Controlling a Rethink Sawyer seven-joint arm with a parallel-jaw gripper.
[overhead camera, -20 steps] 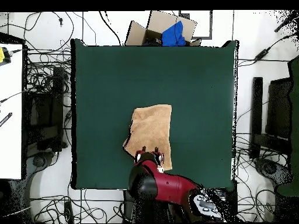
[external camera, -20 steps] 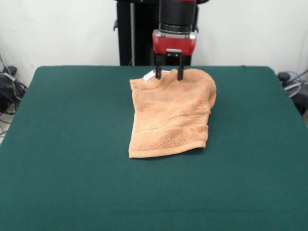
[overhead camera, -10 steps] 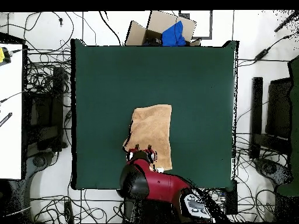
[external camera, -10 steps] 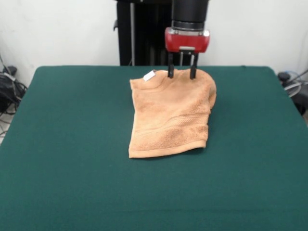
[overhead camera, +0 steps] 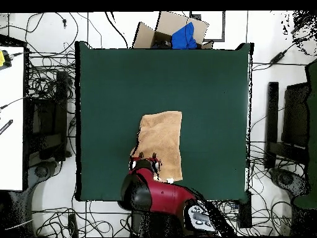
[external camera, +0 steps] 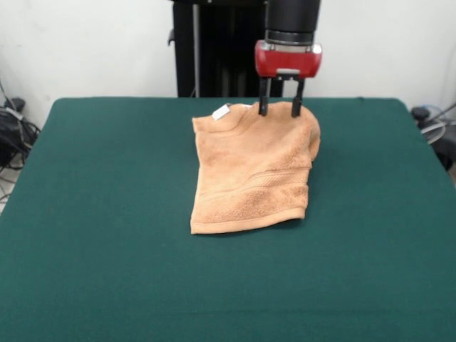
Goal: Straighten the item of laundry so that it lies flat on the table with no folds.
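Note:
The item of laundry (external camera: 253,169) is an orange-tan towel lying folded over on the green table (external camera: 100,214), with a rounded fold along its right side and a white tag (external camera: 221,112) at its far left corner. My gripper (external camera: 280,109) hangs open over the towel's far edge, its two dark fingers apart with nothing between them. In the overhead view the towel (overhead camera: 160,139) lies near the table's (overhead camera: 204,87) lower middle, and the gripper (overhead camera: 146,157) sits at the towel's bottom edge under the red arm.
A cardboard box with blue cloth (overhead camera: 175,32) stands beyond the table's top edge in the overhead view. Cables and equipment (overhead camera: 46,118) surround the table on the floor. A desk (overhead camera: 11,111) lies at the left.
The gripper has moved to the right along the towel's far edge in the front view, staying open. The towel has not moved.

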